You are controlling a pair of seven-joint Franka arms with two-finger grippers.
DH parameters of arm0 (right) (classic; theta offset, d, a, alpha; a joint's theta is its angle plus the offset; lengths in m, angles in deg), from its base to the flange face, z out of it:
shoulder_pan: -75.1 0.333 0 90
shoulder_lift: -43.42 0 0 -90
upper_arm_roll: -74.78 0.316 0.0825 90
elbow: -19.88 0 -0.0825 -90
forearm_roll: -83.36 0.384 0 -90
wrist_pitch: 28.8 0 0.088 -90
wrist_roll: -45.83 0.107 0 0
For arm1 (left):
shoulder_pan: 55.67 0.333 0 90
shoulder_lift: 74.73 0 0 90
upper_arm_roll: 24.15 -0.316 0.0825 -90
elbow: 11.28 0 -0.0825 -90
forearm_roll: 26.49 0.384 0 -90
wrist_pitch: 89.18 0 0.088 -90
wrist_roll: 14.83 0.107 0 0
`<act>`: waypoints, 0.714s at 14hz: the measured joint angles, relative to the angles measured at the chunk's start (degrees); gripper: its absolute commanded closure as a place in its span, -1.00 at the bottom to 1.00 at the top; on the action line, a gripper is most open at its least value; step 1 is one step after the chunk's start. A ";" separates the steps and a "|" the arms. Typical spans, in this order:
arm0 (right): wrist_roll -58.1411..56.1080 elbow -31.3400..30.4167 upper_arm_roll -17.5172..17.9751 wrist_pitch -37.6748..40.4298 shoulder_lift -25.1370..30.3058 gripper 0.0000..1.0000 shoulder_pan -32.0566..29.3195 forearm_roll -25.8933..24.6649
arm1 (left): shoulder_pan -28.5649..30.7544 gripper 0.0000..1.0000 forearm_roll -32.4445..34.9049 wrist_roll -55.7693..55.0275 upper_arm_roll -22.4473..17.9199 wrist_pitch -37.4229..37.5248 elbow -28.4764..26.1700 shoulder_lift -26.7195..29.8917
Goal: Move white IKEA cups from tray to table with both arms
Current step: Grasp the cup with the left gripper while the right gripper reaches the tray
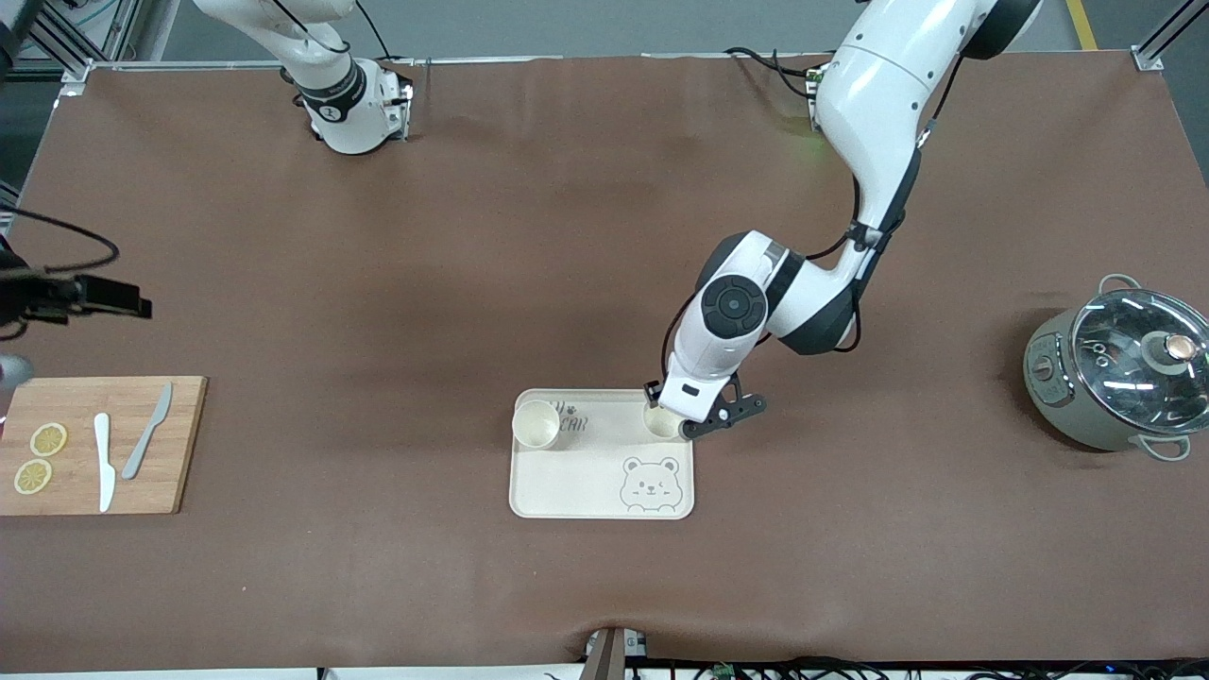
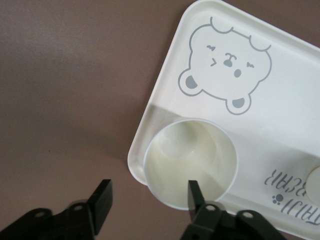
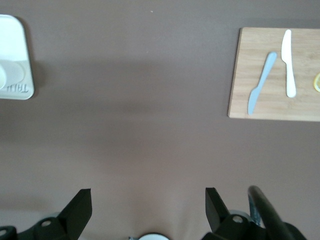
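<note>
Two white IKEA cups stand upright on the cream bear-print tray, at its two corners farthest from the front camera. One cup stands free toward the right arm's end. The other cup is partly hidden under my left gripper. In the left wrist view this cup sits on the tray's corner. My left gripper is open, one finger over the cup's mouth and the other over bare table. My right gripper is open and empty, high over the brown table.
A wooden cutting board with two knives and lemon slices lies at the right arm's end; it also shows in the right wrist view. A grey pot with a glass lid stands at the left arm's end.
</note>
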 measured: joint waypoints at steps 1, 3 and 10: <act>0.00 -0.17 -0.04 -1.44 -1.61 -1.00 -0.04 0.00 | 0.01 0.60 0.00 0.00 -0.01 -0.51 -0.05 -0.76; -0.04 -0.94 -0.02 -5.03 -4.00 -1.00 0.00 0.41 | 0.02 1.00 0.00 0.00 -0.03 -1.16 -0.04 -1.65; 15.63 -11.21 0.58 -21.89 -5.90 -1.00 5.39 10.72 | 2.43 1.00 0.11 1.42 -0.16 0.12 1.36 1.90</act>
